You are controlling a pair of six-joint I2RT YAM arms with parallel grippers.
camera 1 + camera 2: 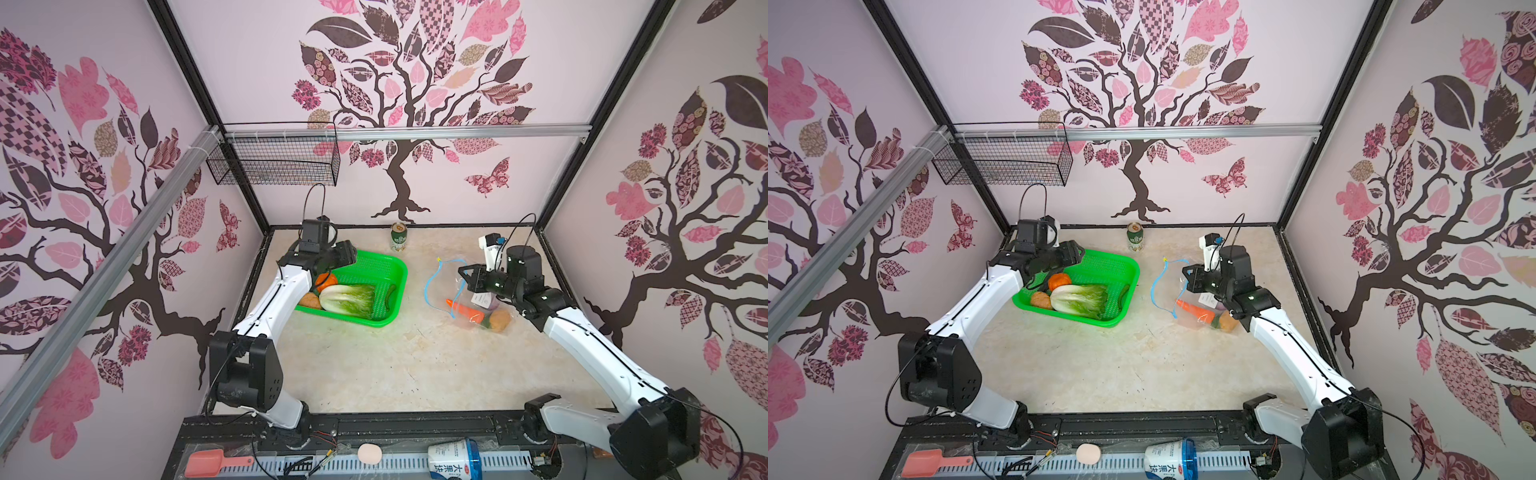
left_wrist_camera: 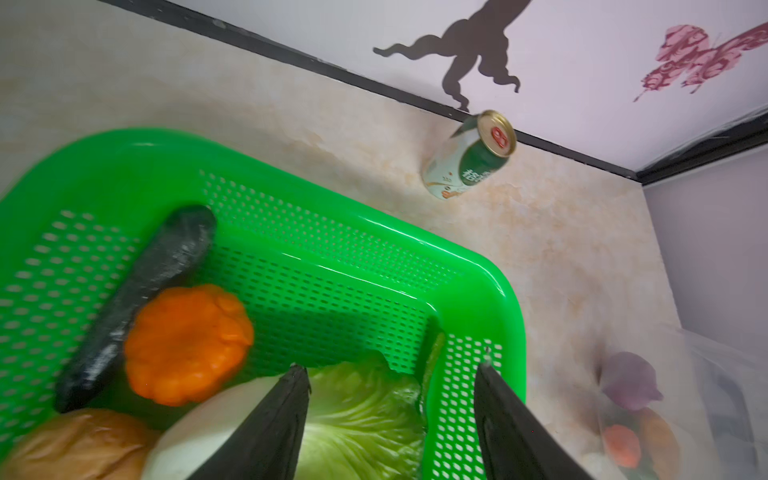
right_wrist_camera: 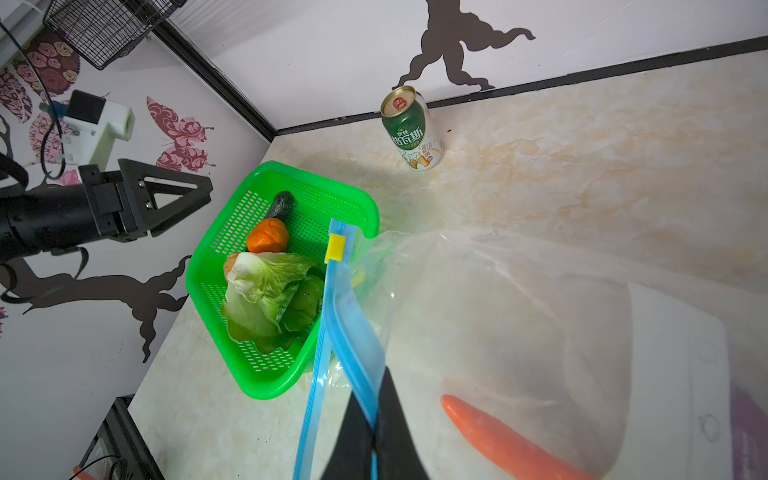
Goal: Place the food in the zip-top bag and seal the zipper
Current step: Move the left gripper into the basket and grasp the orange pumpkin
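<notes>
Two black claws differ: the left gripper (image 2: 390,370) hangs spread and empty over the perforated green plastic basket (image 1: 400,286). The right gripper (image 3: 372,399) is pinched tight on the smooth light-blue zipper (image 3: 357,332). Inside the basket lie a leafy white-and-green cabbage (image 1: 349,299), a ribbed orange pumpkin (image 2: 187,345), a long dark cucumber (image 2: 137,299) and a lumpy tan potato (image 2: 79,444). In both top views the crinkly clear bag (image 3: 519,311) lies right of the basket, apart from it, holding a tapered carrot (image 3: 498,436) and a purple onion (image 2: 629,382). A small yellow slider (image 3: 335,248) caps the zipper's end.
</notes>
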